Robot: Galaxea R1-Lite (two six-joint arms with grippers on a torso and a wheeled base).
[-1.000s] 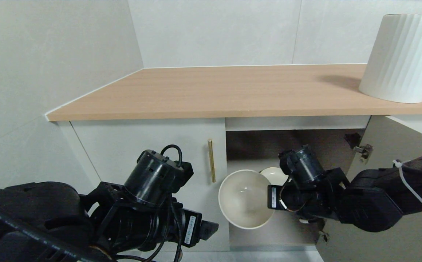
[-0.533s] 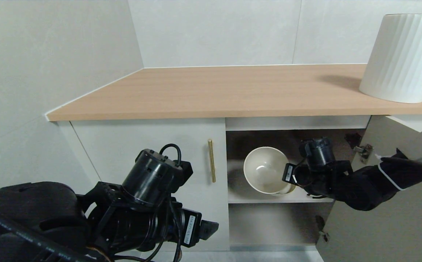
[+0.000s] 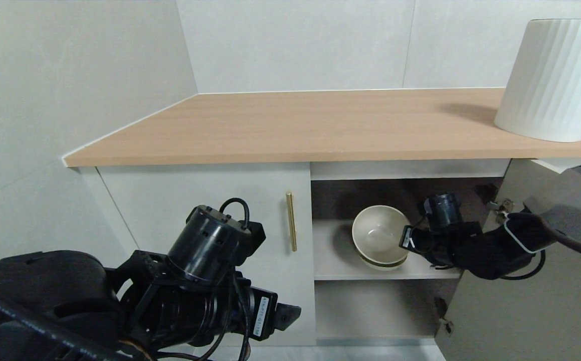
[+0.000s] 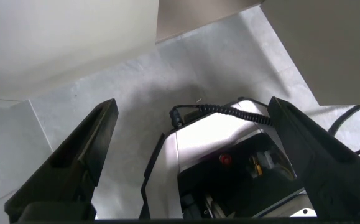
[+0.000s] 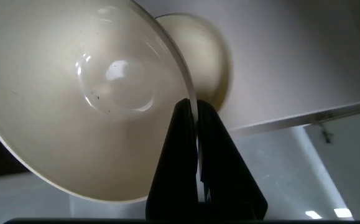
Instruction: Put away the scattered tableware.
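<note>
Head view is showing the right gripper (image 3: pixel 406 239) sitting inside the open cabinet (image 3: pixel 410 170), level with the upper shelf (image 3: pixel 338 260). It is holding a cream bowl (image 3: pixel 379 234) by the rim, and the bowl is tilting so its hollow is facing out toward the camera. A second bowl (image 3: pixel 386 262) is lying on the shelf just beneath it; whether the two are touching is not clear. In the right wrist view the gripper (image 5: pixel 195 109) is pinching the thin edge of the bowl (image 5: pixel 80 93), one dark finger on each side of the wall, clamped tight, with the other bowl (image 5: pixel 206 56) sitting close behind. The left gripper (image 3: pixel 284 316) is hanging low in front of the closed door (image 3: pixel 205 195), near its brass handle (image 3: pixel 291 220). In the left wrist view its fingers (image 4: pixel 83 155) are standing spread wide, gripping nothing. The right-hand door (image 3: pixel 521 311) is standing open. On the wooden countertop (image 3: pixel 295 125) a white ribbed container (image 3: pixel 553 75) is standing at the far right
</note>
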